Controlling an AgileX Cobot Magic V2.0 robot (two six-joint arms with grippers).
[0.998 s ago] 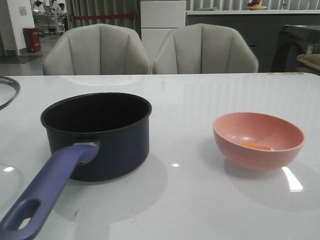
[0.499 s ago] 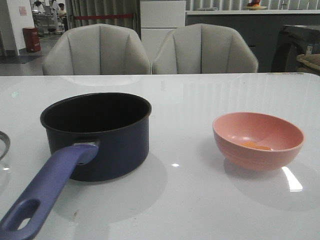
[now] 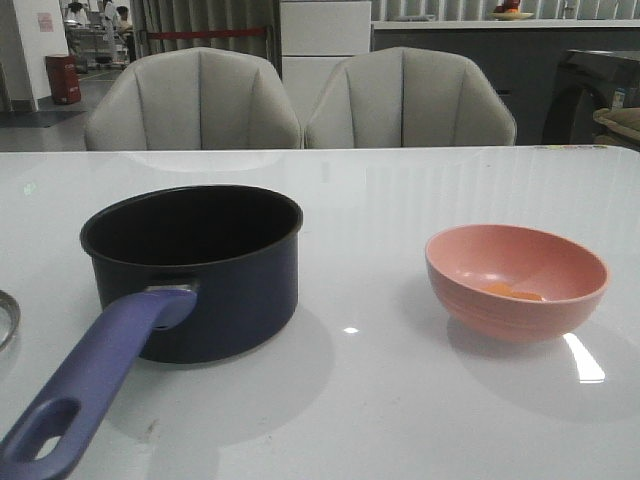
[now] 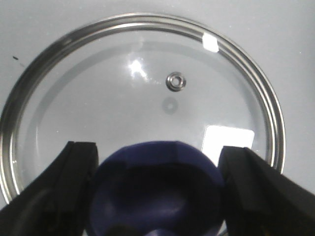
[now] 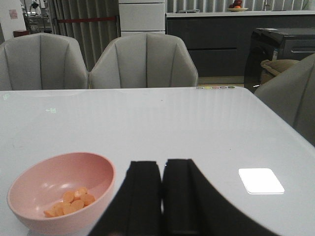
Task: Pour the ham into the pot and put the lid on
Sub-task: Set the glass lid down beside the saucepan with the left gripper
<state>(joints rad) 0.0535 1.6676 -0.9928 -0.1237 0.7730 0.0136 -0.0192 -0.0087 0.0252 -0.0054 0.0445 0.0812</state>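
Note:
The dark navy pot (image 3: 225,285) stands at the table's left, its purple-blue handle (image 3: 95,378) pointing toward me. Right of it a pink bowl (image 3: 500,318) holds the orange ham (image 3: 515,292). Only a sliver of the lid (image 3: 4,322) shows at the front view's left edge, low by the table. In the left wrist view my left gripper (image 4: 157,157) is shut on the blue knob (image 4: 157,189) of the glass lid (image 4: 123,88). My right gripper (image 5: 163,167) is shut and empty, just right of the bowl (image 5: 44,179) with the ham (image 5: 69,201).
Two grey chairs (image 3: 195,100) stand behind the table's far edge. A bright lamp reflection (image 5: 261,180) lies on the white tabletop (image 3: 400,200) right of my right gripper. Neither arm shows in the front view.
The lid's rim has dropped from level with the pot's rim down to near the tabletop at the left edge. The pot and bowl have stayed put.

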